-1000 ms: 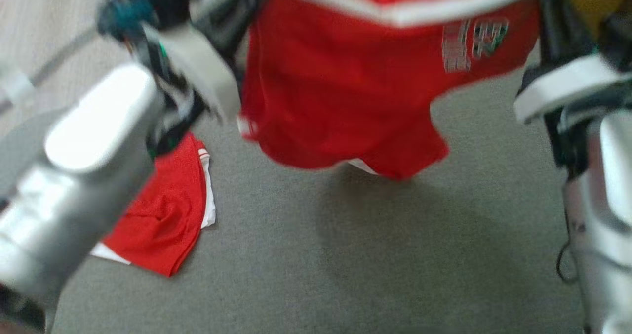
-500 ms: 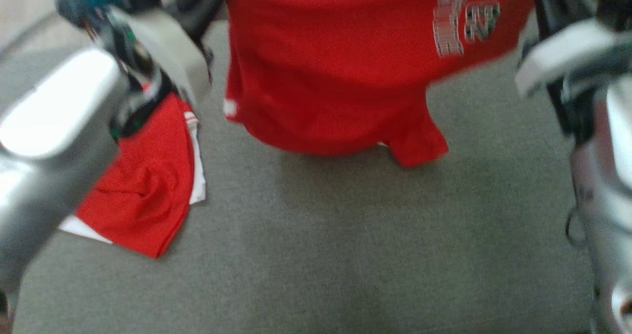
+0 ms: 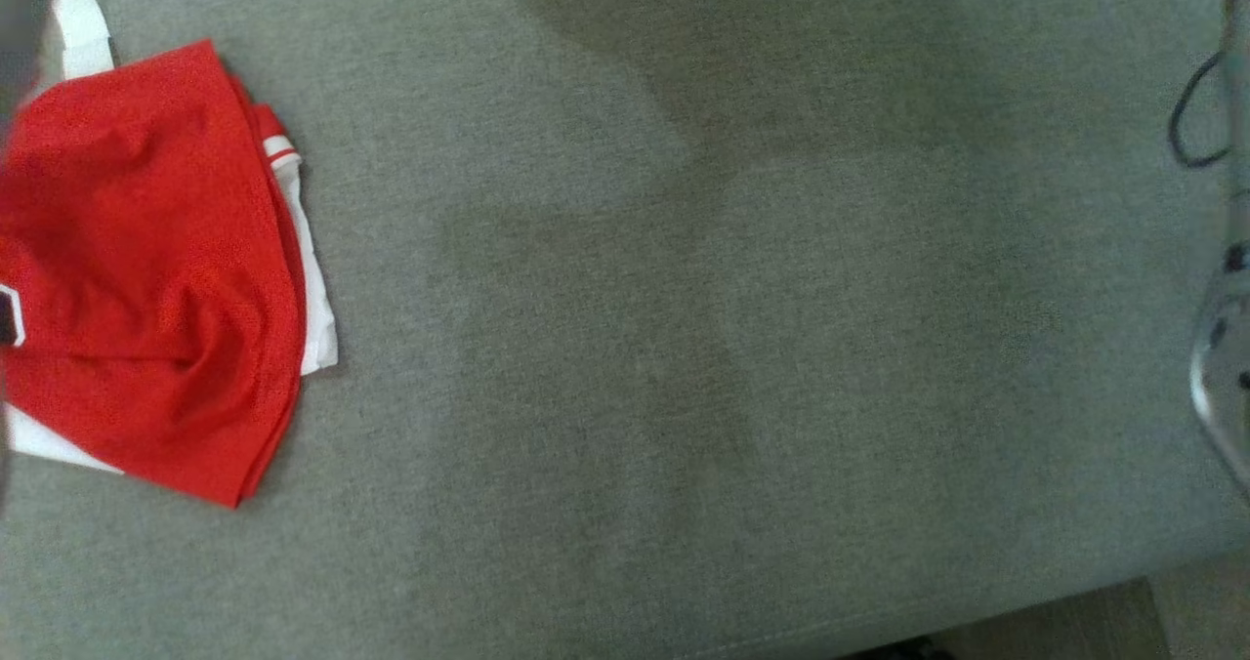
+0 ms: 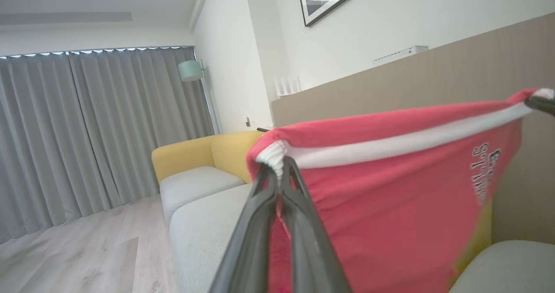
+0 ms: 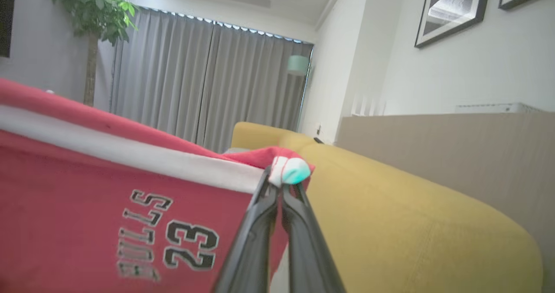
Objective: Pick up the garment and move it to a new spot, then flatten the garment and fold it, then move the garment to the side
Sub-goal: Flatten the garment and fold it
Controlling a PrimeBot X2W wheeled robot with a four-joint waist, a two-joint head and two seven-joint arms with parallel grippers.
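Right wrist view: "23" and "ULLS" on red garment (image 5: 65, 176).

Slim dark gripper fingers (image 4: 251, 241); silvery arm shell (image 3: 1221, 382), black cable (image 3: 1184, 128).

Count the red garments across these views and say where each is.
2. The hanging garment is stretched between the left gripper and right gripper; the folded garment lies at the left of the grey cushion. More could be hidden.

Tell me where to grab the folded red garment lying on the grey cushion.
Pinch the folded red garment at its layered edge with the white trim, coming down from the grey cushion side on its right; the layers are stacked and exposed there.
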